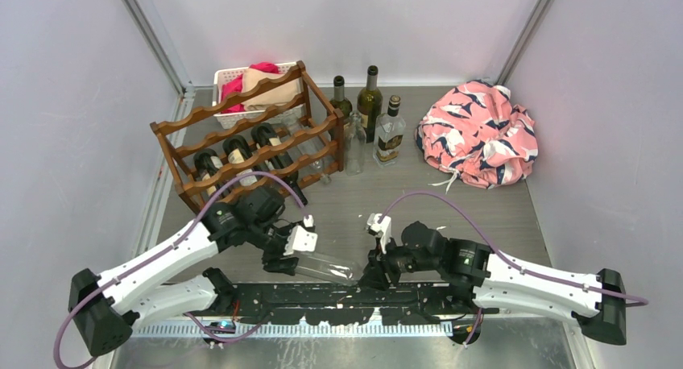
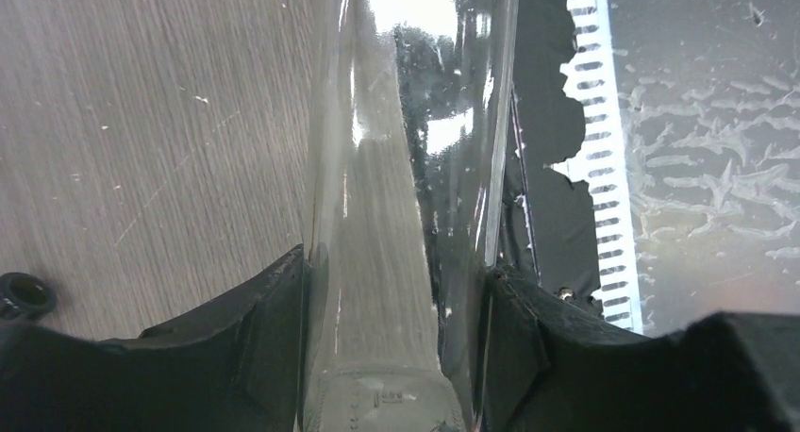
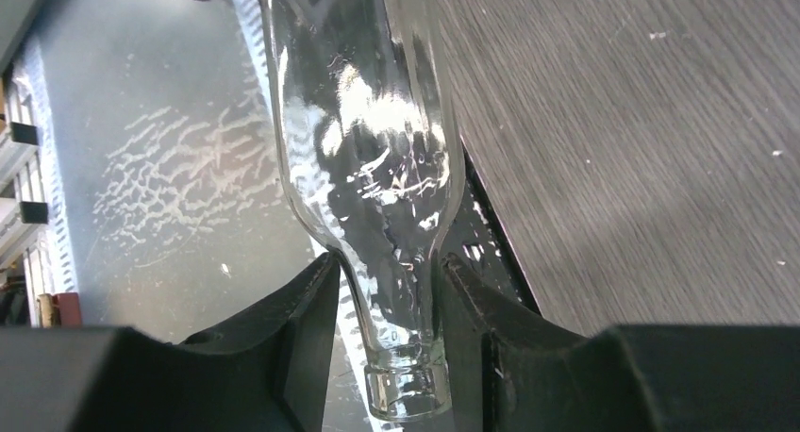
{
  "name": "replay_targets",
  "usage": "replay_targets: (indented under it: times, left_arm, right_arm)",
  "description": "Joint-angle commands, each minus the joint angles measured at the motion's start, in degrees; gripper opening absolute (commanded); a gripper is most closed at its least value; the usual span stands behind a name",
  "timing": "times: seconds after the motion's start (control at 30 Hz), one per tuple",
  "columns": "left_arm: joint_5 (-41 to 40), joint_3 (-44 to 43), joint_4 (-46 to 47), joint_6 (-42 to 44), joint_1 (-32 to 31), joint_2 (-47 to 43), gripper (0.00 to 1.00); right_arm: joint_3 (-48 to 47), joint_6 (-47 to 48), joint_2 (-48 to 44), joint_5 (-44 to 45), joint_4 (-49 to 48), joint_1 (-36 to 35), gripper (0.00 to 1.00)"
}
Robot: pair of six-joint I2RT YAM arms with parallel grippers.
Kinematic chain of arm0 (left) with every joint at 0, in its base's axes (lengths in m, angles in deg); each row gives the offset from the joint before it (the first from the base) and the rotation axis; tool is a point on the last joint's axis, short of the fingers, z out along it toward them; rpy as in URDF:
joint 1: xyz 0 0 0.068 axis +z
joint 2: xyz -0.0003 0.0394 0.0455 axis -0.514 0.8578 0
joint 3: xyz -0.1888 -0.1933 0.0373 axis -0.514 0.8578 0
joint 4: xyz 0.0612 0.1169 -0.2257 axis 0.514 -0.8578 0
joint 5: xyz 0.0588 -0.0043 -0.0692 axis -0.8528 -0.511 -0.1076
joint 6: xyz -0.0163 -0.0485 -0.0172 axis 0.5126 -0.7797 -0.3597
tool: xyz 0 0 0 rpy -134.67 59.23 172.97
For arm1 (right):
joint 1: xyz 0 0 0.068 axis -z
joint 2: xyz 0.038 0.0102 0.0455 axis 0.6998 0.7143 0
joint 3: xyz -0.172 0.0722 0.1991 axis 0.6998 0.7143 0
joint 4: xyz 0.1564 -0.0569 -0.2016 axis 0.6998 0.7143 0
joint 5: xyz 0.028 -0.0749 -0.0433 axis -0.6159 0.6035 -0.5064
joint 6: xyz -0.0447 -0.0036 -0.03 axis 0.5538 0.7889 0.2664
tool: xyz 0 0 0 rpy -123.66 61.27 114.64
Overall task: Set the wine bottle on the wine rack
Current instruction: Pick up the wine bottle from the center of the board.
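1. A clear glass wine bottle is held on its side at the near edge of the table, between the two arms.
2. The left claw is pinched on the bottle's wide body. In the left wrist view the glass fills the gap between the black fingers.
3. The right claw is pinched on the bottle's neck. In the right wrist view the open mouth is seen just past the fingers.
4. From above, the bottle's base is covered by the left claw and its mouth by the right claw, so only the middle is seen.
5. The glass is see-through and hard to trace against the black strip beneath it. The bottle is held clear of the table.
6. The wine rack stands at the far left, well apart from the held bottle.
7. Three dark bottles lie in the rack's lower tier, partly hidden by the wavy rails. A fainter clear shape at its right end cannot be made out for certain.
8. A white basket is largely hidden behind the rack.
9. Upright bottles and a pink patterned cloth are found to the rack's right.
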Motion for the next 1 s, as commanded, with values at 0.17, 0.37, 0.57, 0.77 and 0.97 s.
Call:
replay_targets:
  times: [0.17,0.37,0.57,0.77,0.97]
  left_arm:
    - [-8.7,-4.4,6.6,-2.4,1.3,7.9,0.14]
    - [-8.2,-5.5,5.9,-1.7,1.3,11.5,0.00]
    - [-7.4,-5.5,7.2,-2.3,1.8,10.0,0.00]
    - [-5.0,-4.2,9.4,-4.4,4.7,6.3,0.00]
    - [-3.2,-3.6,9.8,-4.5,4.9,6.3,0.00]
  right_arm:
    - [-1.4,-5.3,6.1,2.5,-4.6,-0.7,0.01]
    - [-0.8,-6.0,6.3,5.1,-4.6,-0.7,0.01]
    - [-3.9,-5.2,13.6,4.8,-2.8,-0.7,0.07]
    - [-5.3,-5.5,18.8,3.1,-3.1,-0.7,0.35]
    - [-6.4,-5.0,18.9,5.1,-0.4,-0.6,0.58]
